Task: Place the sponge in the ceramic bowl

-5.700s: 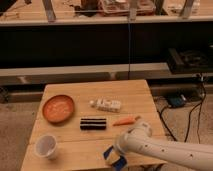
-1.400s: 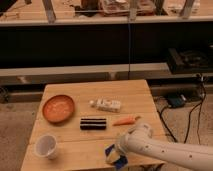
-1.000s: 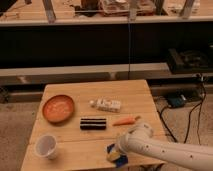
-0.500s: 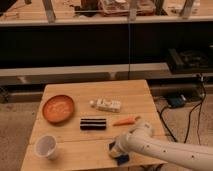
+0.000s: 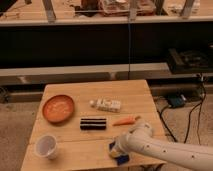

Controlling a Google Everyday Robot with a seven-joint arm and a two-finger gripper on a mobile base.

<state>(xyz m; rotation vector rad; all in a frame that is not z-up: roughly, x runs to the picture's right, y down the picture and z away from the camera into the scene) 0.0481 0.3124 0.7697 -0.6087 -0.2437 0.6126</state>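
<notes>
Blue sponge lies by the jaws at the table front edge.

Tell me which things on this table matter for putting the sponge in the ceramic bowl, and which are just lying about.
For the job:
- sponge, at the front edge of the table
- gripper, down on the sponge
- ceramic bowl, on the left side

Just lying about:
- white cup
- black striped block
- white packet
- orange carrot-like piece

White cup, black striped block, carrot and pale packet on wooden table.
</notes>
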